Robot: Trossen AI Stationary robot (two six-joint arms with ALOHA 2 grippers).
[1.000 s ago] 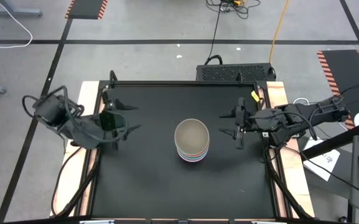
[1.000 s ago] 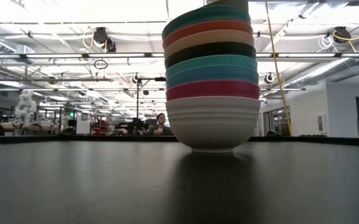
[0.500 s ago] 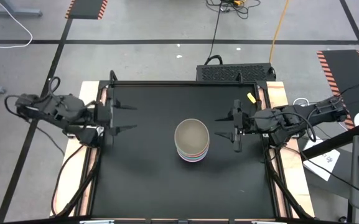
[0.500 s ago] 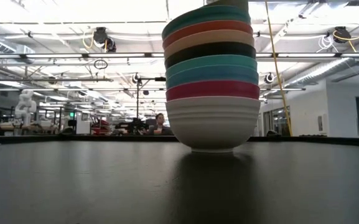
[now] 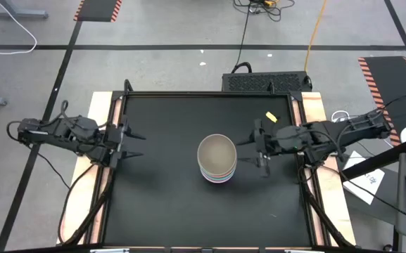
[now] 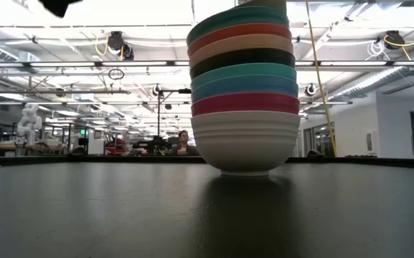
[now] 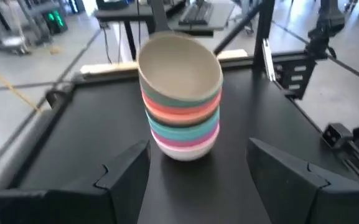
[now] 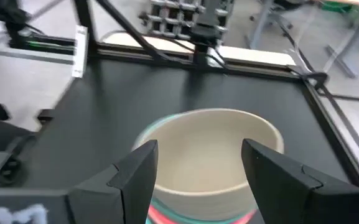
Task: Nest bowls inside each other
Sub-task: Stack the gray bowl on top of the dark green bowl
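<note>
Several plastic bowls stand nested in one stack [image 5: 217, 159] near the middle of the black table, the white one at the bottom [image 6: 245, 147] resting on its foot, an olive-grey one on top [image 7: 180, 64]. The stack also shows in the right wrist view [image 8: 213, 158]. My left gripper [image 5: 136, 144] is open and empty at the table's left edge, pointing at the stack. My right gripper [image 5: 250, 151] is open and empty just right of the stack, its fingers short of the rim.
The table has a raised dark frame [image 5: 210, 94] around it. A black perforated box [image 5: 266, 81] stands behind the far edge. A small yellow tag [image 5: 271, 116] is on my right arm. Bare black table lies around the stack.
My left arm has turned its open gripper to point level at the stack. My right gripper has moved toward the stack, from the right edge to just beside it, staying open. The stack has kept still.
</note>
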